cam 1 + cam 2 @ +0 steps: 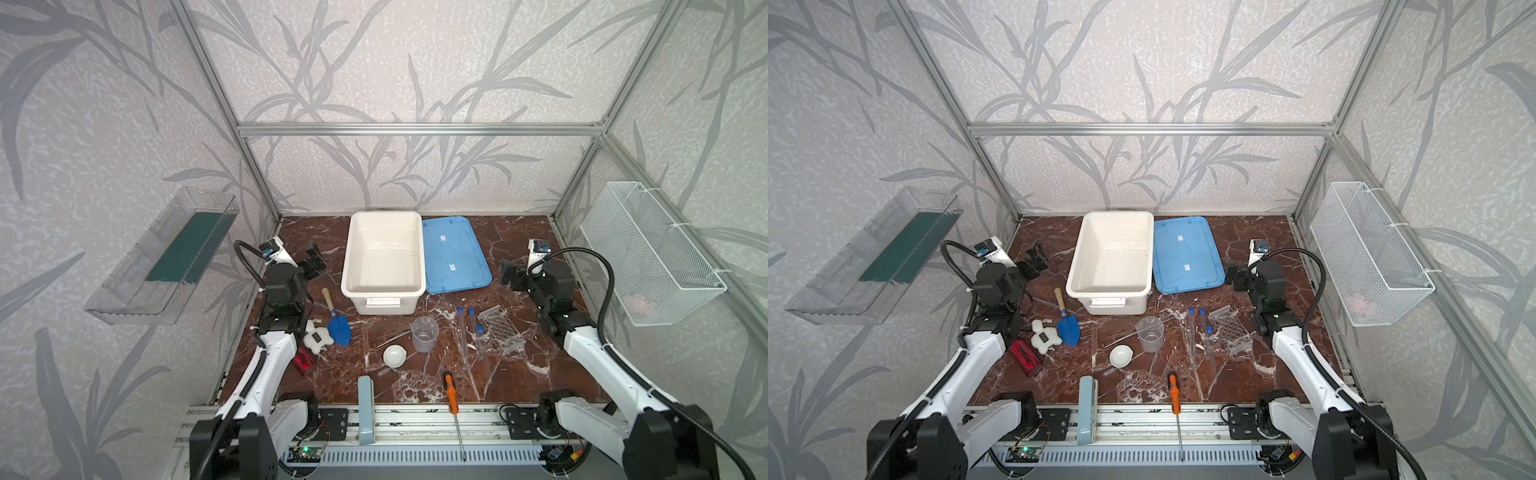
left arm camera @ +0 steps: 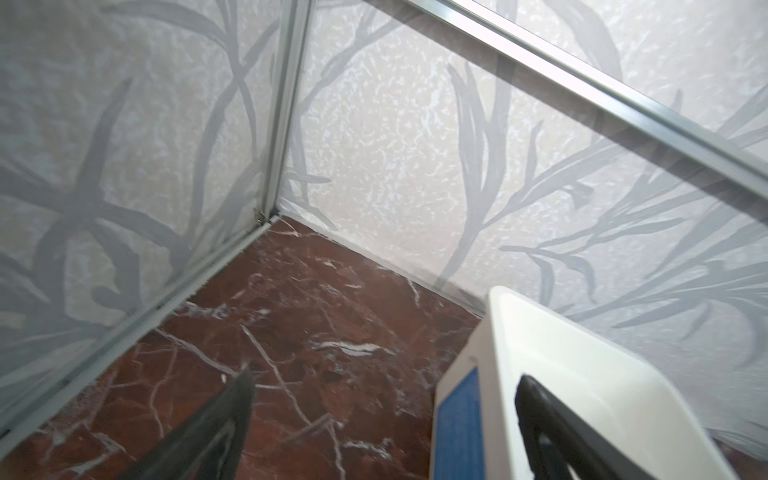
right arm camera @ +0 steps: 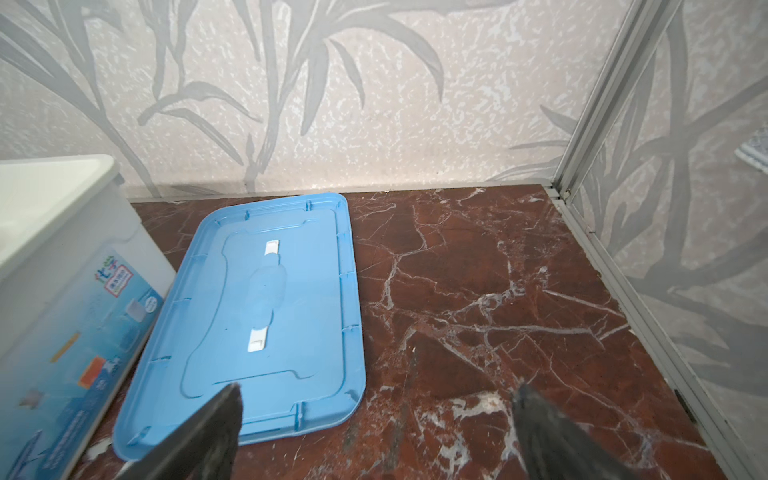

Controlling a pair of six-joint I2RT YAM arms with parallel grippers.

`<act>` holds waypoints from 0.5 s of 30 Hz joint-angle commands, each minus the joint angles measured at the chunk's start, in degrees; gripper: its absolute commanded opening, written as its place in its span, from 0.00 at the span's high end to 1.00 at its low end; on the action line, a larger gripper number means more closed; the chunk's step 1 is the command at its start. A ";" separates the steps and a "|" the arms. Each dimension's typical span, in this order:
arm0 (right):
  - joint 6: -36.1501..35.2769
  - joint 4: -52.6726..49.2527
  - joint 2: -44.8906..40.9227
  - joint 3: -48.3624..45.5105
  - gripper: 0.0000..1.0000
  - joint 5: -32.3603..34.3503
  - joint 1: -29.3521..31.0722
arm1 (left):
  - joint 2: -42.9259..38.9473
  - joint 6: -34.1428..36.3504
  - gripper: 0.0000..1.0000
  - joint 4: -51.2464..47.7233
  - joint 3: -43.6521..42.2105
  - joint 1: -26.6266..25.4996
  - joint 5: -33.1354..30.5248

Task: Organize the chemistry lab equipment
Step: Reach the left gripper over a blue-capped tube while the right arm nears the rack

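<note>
A clear beaker (image 1: 424, 333) (image 1: 1150, 333) stands mid-table, with thin rods (image 1: 392, 337) and a small white dish (image 1: 394, 356) (image 1: 1120, 356) to its left. To its right lie blue-capped test tubes (image 1: 473, 332) (image 1: 1203, 332) and a clear honeycomb rack (image 1: 500, 330) (image 1: 1230, 330). My left gripper (image 1: 314, 262) (image 1: 1034, 259) (image 2: 386, 374) hovers open and empty left of the white bin (image 1: 382, 303) (image 2: 519, 332). My right gripper (image 1: 510, 274) (image 1: 1235, 278) (image 3: 378, 386) is open and empty beside the blue lid (image 1: 455, 257) (image 3: 270, 311).
A blue trowel (image 1: 337, 328), a white flower-shaped object (image 1: 318, 336) and a red can (image 1: 303, 361) lie near the left arm. An orange screwdriver (image 1: 451, 392) and a grey-blue block (image 1: 365, 399) rest at the front edge. The walls carry a wire basket (image 1: 652, 253) and a clear shelf (image 1: 162, 257).
</note>
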 commanded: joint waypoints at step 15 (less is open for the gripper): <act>11.14 -36.40 -14.21 10.72 0.01 -23.31 -0.50 | -1.02 -23.87 0.01 -17.28 15.51 -9.02 28.97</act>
